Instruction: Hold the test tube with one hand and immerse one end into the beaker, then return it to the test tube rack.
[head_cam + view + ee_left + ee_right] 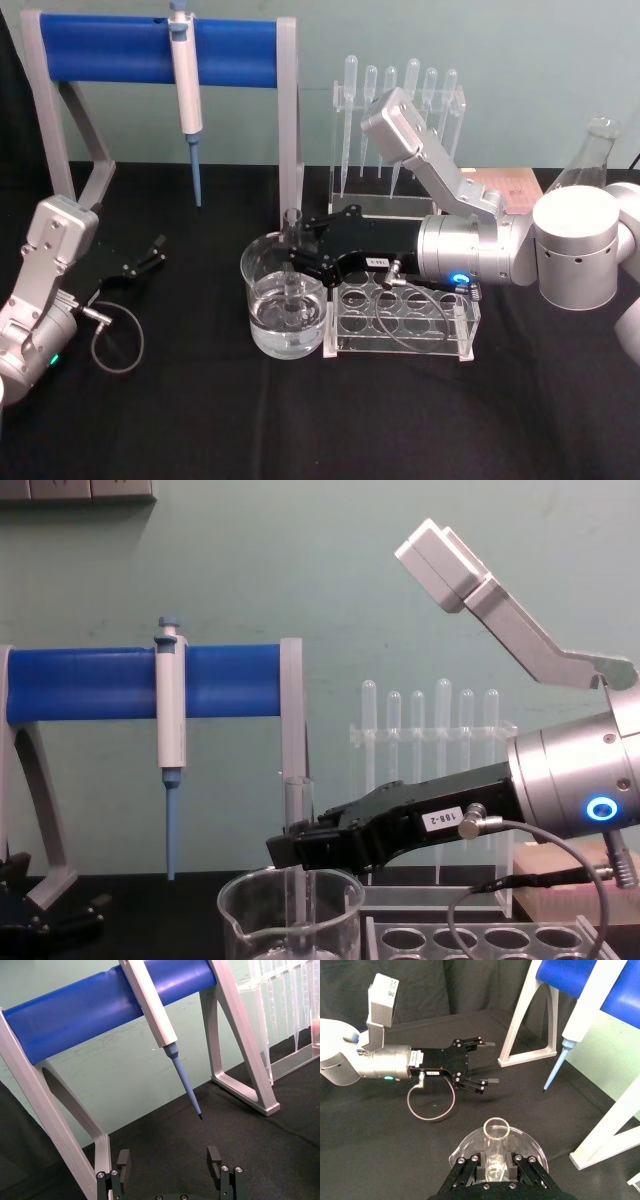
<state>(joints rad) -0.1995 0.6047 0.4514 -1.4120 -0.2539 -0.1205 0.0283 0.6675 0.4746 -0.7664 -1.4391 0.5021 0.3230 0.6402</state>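
Observation:
The test tube [292,228] stands upright with its round lower end down in the water of the beaker [262,318]. My right gripper [298,264] reaches in from the right, just above the beaker's rim, and is shut on the tube's middle. From the right wrist, the tube's open rim [495,1130] rises between the black fingers [470,1162], with the beaker [536,1154] below. The chest view shows the tube [298,805] clamped by the right gripper [290,848] over the beaker [335,910]. My left gripper [150,256] rests open on the black cloth at the left.
A clear rack with round holes [405,322] stands right beside the beaker. Behind are a blue-bar stand [120,52] holding a blue-tipped pipettor [186,85] and a pipette rack [400,110]. A glass flask [590,150] stands at the far right.

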